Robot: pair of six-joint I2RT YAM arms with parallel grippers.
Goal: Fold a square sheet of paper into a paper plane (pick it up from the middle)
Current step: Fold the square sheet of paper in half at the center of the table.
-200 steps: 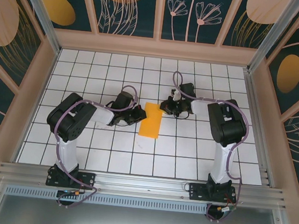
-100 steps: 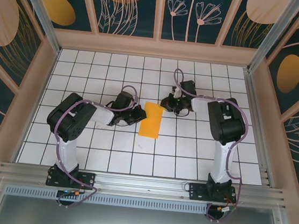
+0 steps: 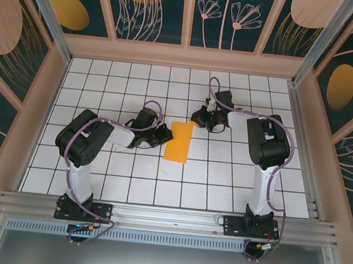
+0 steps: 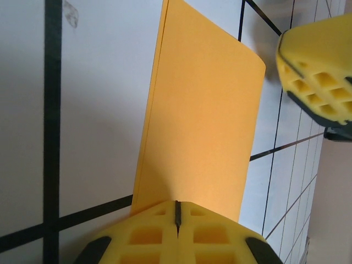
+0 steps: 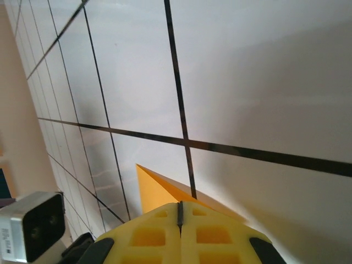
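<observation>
The square sheet of paper (image 3: 179, 142) lies on the white grid table as a narrow orange-yellow rectangle, folded double. My left gripper (image 3: 165, 135) is shut, its tips at the sheet's left long edge. In the left wrist view the paper (image 4: 203, 121) runs out from under my shut left gripper (image 4: 177, 204). My right gripper (image 3: 195, 117) is shut at the sheet's far right corner. In the right wrist view a raised pointed corner of paper (image 5: 157, 192) passes under my shut right gripper (image 5: 180, 205). No paper shows between either pair of jaws.
Wooden-framed patterned walls (image 3: 189, 19) close in the table on three sides. An aluminium rail (image 3: 167, 217) runs along the near edge by the arm bases. One yellow finger (image 4: 322, 66) of the right gripper stands just past the paper's far end.
My right gripper has crept a little away and slightly right, still at the paper's far right corner. The left arm and the rest of the sheet have stayed put.
</observation>
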